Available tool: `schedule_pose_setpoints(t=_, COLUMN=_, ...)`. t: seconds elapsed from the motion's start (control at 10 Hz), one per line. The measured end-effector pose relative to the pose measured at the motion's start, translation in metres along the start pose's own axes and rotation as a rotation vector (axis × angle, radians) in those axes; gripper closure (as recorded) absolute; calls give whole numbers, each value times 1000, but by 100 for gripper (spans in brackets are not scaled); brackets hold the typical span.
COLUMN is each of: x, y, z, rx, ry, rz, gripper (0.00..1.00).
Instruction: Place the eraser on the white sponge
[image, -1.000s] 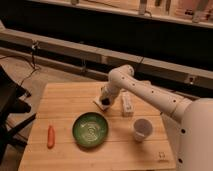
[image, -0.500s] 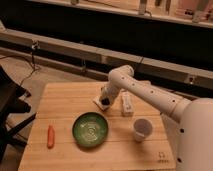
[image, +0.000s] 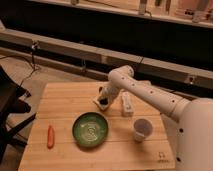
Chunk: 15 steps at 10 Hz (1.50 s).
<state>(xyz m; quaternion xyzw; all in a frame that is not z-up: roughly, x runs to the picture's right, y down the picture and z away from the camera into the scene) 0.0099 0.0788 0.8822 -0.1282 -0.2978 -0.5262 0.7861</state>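
The white sponge (image: 98, 103) lies flat on the wooden table (image: 65, 97), behind the green bowl; its left and front edges show around the gripper. My gripper (image: 104, 102) hangs right over the sponge at the end of the white arm (image: 145, 95), which reaches in from the right. A small dark shape, likely the eraser (image: 104, 104), sits at the gripper tip on or just above the sponge; I cannot tell whether it is held or resting.
A green bowl (image: 90, 129) stands at the table's front middle. An orange carrot (image: 50, 136) lies front left. A long white bar with dark marks (image: 127, 104) lies right of the sponge. A white cup (image: 141, 129) stands front right.
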Motion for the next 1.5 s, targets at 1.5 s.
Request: schedule_pose_setpoints(t=1.5, x=2, y=3, z=6, rx=11, ry=-6, rz=6, gripper=28)
